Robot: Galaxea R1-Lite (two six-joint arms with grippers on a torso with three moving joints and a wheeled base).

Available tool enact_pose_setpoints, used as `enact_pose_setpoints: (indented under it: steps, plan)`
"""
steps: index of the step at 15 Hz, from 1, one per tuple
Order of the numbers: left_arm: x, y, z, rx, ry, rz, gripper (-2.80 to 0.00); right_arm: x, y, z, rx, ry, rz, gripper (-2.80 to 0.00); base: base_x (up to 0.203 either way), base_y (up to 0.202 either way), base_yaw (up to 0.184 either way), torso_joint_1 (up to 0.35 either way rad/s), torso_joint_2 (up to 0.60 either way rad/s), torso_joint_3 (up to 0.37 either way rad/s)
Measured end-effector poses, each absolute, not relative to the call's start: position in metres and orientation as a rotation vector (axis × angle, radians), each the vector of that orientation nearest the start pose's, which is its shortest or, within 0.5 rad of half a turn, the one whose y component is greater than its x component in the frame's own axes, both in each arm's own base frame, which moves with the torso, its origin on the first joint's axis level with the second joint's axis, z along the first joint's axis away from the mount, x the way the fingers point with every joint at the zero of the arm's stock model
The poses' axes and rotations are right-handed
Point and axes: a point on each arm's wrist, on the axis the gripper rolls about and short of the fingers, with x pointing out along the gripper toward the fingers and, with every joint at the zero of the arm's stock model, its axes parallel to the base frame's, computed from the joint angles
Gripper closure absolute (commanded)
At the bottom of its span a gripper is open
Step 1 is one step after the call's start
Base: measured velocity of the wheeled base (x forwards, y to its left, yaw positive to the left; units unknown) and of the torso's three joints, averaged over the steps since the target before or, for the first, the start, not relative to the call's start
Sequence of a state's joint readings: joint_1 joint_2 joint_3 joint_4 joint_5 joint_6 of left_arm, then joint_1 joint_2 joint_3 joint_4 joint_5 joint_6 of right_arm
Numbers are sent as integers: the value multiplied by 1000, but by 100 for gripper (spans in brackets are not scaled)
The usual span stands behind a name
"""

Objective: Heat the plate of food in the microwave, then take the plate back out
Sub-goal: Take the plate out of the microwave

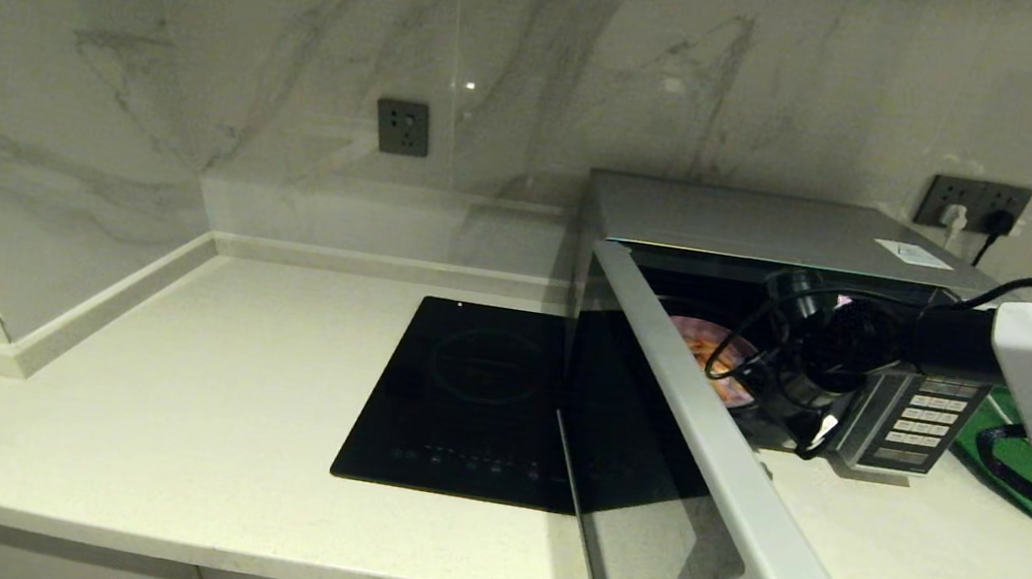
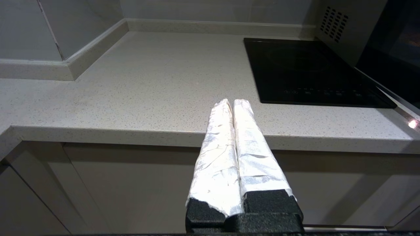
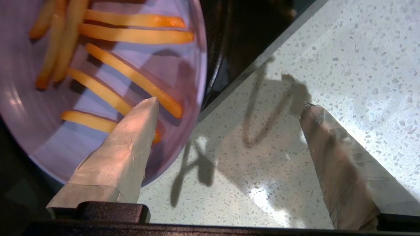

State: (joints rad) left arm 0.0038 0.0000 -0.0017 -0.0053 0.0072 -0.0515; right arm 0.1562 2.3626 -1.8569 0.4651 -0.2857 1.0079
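While microwave (image 1: pixel 786 237) gapes, speckled counter (image 1: pixel 189 385) meets marble wall (image 1: pixel 310 28)

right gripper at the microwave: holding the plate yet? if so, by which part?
Nothing held. The right gripper has its jaws wide apart at the plate of food, one finger above the rim, none clamped on it. The left gripper is shut on nothing.

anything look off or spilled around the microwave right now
Nothing stands out. The microwave has its door swung wide open, and the plate of food sits level at its mouth with the fries all on it. The right gripper is open at the plate's rim. The left gripper is shut at the counter's front edge.
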Motion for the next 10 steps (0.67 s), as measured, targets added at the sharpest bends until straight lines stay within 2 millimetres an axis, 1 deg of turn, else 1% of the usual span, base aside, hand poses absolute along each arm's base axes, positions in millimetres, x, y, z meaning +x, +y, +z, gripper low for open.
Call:
enact_pose_setpoints:
  steps: [10]
  plan:
    - [-23,0,77,-52,-8,11,0,452,64,98,706,820,-597,-280,0,0,0,0,0,0]
